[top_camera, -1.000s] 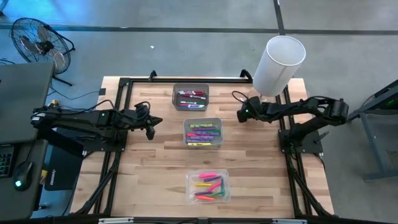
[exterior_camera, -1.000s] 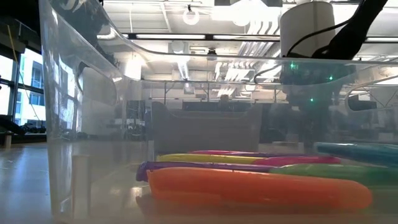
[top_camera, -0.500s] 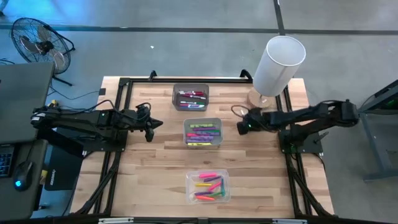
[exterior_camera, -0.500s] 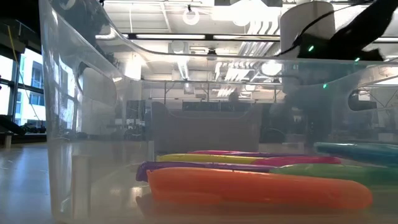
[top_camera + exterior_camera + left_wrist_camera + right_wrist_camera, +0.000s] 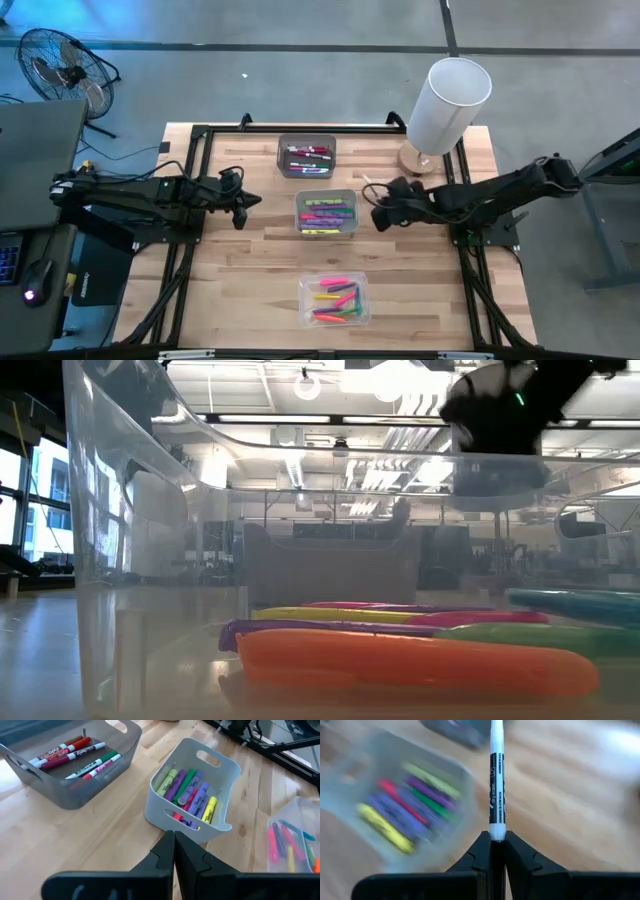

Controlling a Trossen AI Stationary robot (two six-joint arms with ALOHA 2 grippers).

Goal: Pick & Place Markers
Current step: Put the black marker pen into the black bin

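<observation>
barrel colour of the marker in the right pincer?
White with black lettering: the dry-erase marker in the right pincer. Clearest in the right wrist view.

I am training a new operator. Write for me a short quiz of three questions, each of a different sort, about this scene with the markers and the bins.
1. True or false: the right end effector holds nothing.
2. Multiple choice: how many bins with markers stand on the table? A) one B) two C) three
3. Short answer: which bin lies nearest the right end effector in the high view?

Key
1. False. It is shut on a white dry-erase marker.
2. C: the dark grey bin, the middle bin and the clear bin.
3. The middle bin, which holds highlighters. The left end effector waits shut on its other side.
</observation>
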